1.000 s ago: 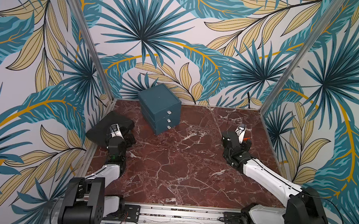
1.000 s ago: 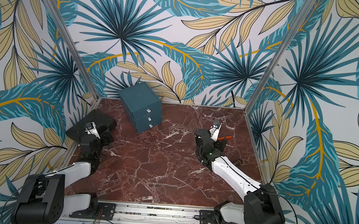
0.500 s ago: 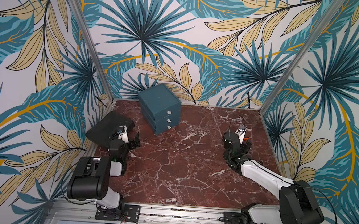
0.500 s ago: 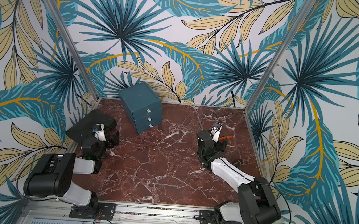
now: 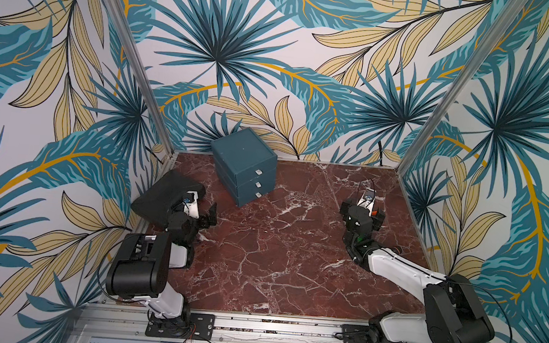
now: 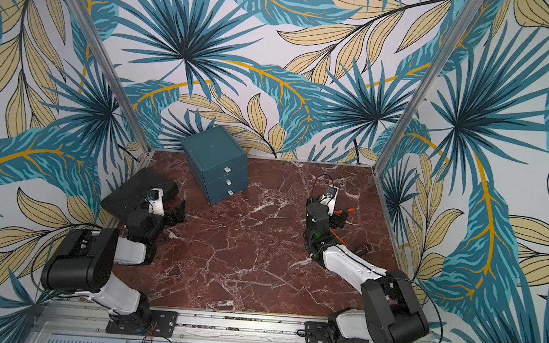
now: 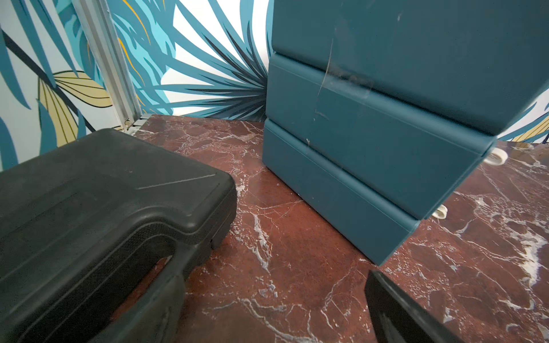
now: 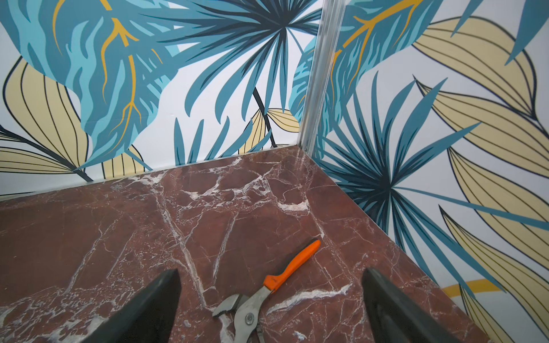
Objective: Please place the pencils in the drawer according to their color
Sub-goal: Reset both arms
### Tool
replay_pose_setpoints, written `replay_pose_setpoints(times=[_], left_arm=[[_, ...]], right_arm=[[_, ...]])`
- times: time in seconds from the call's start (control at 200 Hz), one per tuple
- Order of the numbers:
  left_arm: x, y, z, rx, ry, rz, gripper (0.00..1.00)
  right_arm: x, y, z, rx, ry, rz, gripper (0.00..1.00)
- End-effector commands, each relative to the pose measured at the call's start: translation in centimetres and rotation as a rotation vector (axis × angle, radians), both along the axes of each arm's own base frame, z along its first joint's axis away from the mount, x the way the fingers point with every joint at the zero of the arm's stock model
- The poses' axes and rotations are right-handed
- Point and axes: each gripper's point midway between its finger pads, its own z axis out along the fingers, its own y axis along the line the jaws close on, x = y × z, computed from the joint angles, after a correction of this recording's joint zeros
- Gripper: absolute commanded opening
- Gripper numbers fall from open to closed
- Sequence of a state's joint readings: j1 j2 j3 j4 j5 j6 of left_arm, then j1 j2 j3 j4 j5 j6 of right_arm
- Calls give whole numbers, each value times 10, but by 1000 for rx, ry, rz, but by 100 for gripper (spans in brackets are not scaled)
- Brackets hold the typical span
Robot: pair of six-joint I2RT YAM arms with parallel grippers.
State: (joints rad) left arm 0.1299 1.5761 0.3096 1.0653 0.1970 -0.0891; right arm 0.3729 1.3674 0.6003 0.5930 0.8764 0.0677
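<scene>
My left pincer [image 5: 204, 215] and right pincer [image 8: 271, 271] are both hanging wide open, holding nothing. Right's hovering over pliers [image 8: 252, 308]; I'm risking grabbing those, since I'm not seeing any pencils. The drawer [image 5: 243, 163] is sitting shut at the back of the tabletop [image 5: 277, 246].

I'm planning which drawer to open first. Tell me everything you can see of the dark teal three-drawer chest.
The dark teal boxy chest looks like matte plastic: three alike stacked drawers, all shut, each with a small white pull tab. It stands upright on the red-brown marble tabletop near the back wall, turned at an angle, front facing the near right. The left wrist view shows faint scuffs on its side. Nothing lies on top; the flat black case sits apart from it.
</scene>
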Motion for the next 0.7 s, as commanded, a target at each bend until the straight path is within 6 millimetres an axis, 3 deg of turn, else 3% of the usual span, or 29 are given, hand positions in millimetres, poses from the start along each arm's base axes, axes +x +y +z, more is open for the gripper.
replay_pose_setpoints(times=[0.0, 0.27, 0.501, 0.556, 0.696], left_arm=[[5, 1, 8, 24, -22, 8, 100], [5, 2, 7, 23, -19, 10, 100], [5, 2, 7, 24, -17, 12, 100], [5, 2, 6, 25, -15, 11, 100], [5, 2, 7, 26, -16, 12, 100]], right_arm=[[-2, -7, -9, -53, 18, 1, 100], [-1, -9, -8, -67, -17, 119, 100], [-19, -23, -40, -34, 39, 108, 99], [-22, -22, -50, -13, 31, 135, 100], [-19, -11, -52, -28, 6, 230, 99]])
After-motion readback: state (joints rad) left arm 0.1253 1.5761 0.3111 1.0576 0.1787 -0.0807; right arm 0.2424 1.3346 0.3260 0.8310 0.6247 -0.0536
